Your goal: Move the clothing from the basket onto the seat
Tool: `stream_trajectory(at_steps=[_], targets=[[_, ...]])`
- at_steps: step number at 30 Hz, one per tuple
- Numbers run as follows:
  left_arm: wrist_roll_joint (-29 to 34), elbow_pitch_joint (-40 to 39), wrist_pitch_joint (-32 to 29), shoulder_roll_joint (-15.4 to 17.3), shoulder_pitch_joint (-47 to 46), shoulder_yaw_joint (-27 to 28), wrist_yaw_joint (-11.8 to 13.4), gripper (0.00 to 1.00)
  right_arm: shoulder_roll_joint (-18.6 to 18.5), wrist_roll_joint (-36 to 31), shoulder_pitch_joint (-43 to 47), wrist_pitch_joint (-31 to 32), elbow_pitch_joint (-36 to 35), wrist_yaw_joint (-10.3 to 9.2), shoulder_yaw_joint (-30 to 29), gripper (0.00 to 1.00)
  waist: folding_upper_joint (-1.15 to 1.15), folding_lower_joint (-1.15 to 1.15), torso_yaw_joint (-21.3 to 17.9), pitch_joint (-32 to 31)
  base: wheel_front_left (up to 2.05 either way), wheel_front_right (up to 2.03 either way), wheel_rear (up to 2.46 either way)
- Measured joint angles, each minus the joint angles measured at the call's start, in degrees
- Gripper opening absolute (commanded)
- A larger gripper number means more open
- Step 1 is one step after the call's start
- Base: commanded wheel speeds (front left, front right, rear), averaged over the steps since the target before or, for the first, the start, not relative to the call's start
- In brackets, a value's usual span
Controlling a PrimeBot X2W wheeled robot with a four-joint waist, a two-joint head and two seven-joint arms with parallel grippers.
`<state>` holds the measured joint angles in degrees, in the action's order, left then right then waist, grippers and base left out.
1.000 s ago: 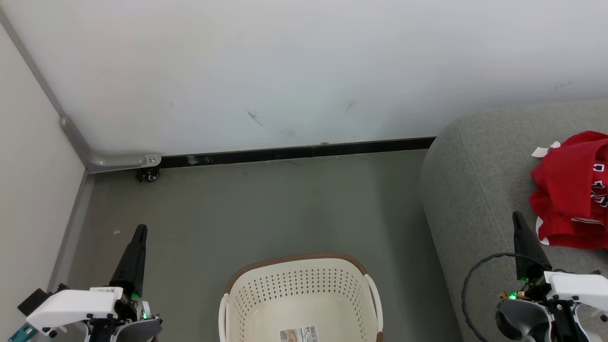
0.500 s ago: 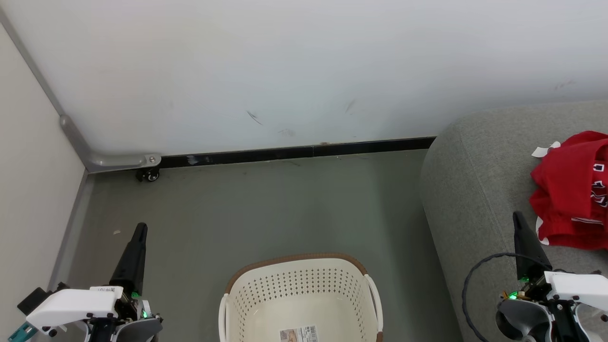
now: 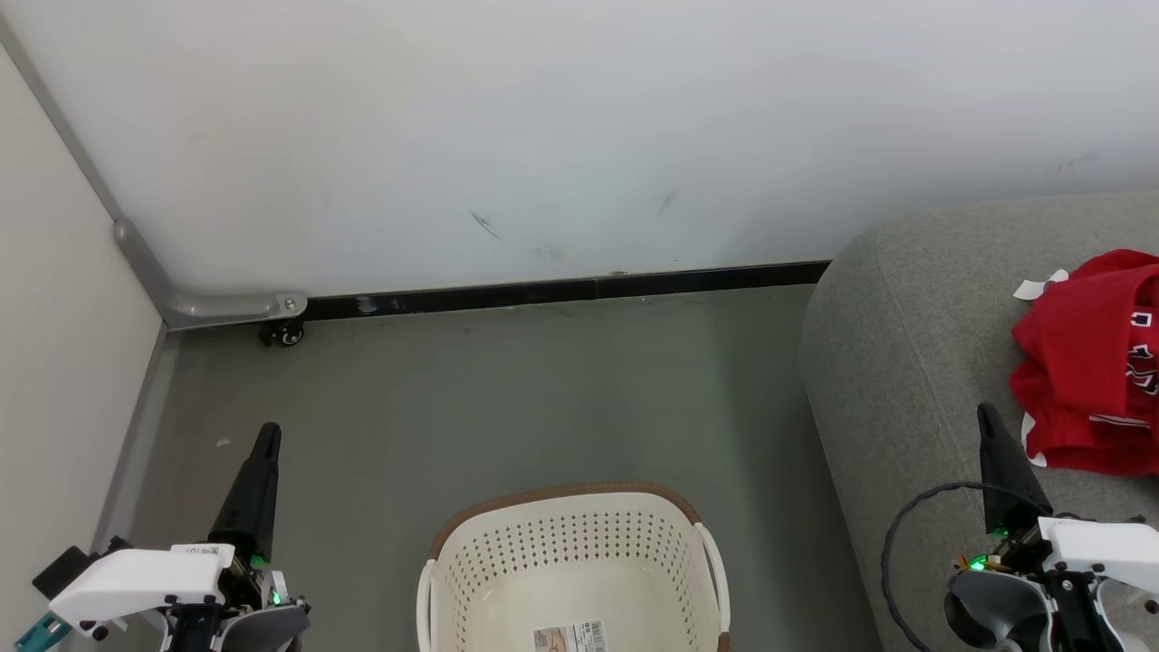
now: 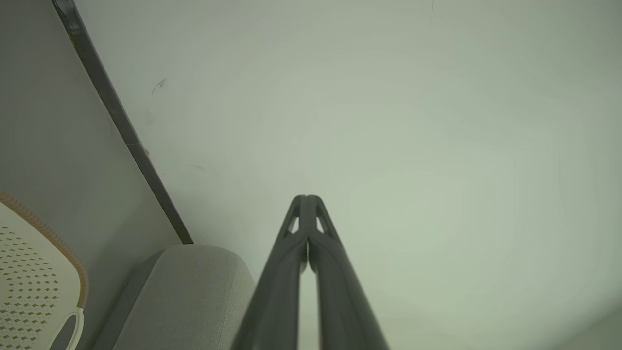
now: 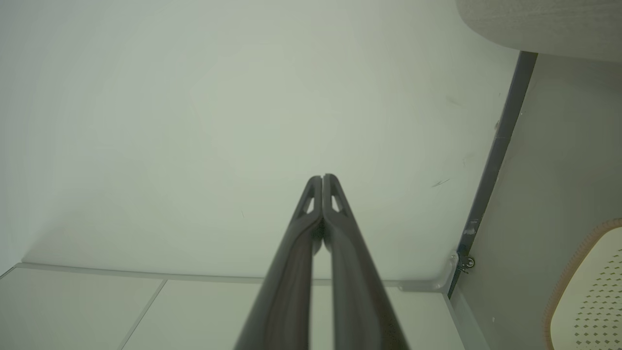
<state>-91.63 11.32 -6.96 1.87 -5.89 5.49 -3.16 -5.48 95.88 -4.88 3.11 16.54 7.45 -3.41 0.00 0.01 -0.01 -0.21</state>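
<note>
Scuffed white wall above thin black baseboard strip; small black caster wheel at corner, on dull grey-green floor.

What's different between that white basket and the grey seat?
The basket is perforated cream plastic; the seat is grey woven fabric. The basket looks far smaller than the seat. The basket's visible part holds just a sticker; the seat carries red clothing. Both stand on the floor.

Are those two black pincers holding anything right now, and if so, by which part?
Nothing is held. The left gripper and the right gripper are both shut with nothing between their fingers. The clothing lies on the seat, in neither grip.
</note>
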Motion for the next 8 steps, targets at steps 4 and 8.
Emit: stream_trajectory(at_steps=[4, 8], targets=[[0.0, 0.0, 0.0, 0.0, 0.0, 0.0, 0.1, 0.0, 0.0, 0.0, 0.0, 0.0, 0.0, 0.0, 0.0, 0.0, 0.0, 0.0, 0.0, 0.0, 0.0, 0.0, 0.0], [0.0, -0.1, 0.0, 0.0, 0.0, 0.0, 0.2, 0.0, 0.0, 0.0, 0.0, 0.0, 0.0, 0.0, 0.0, 0.0, 0.0, 0.0, 0.0, 0.0, 0.0, 0.0, 0.0]])
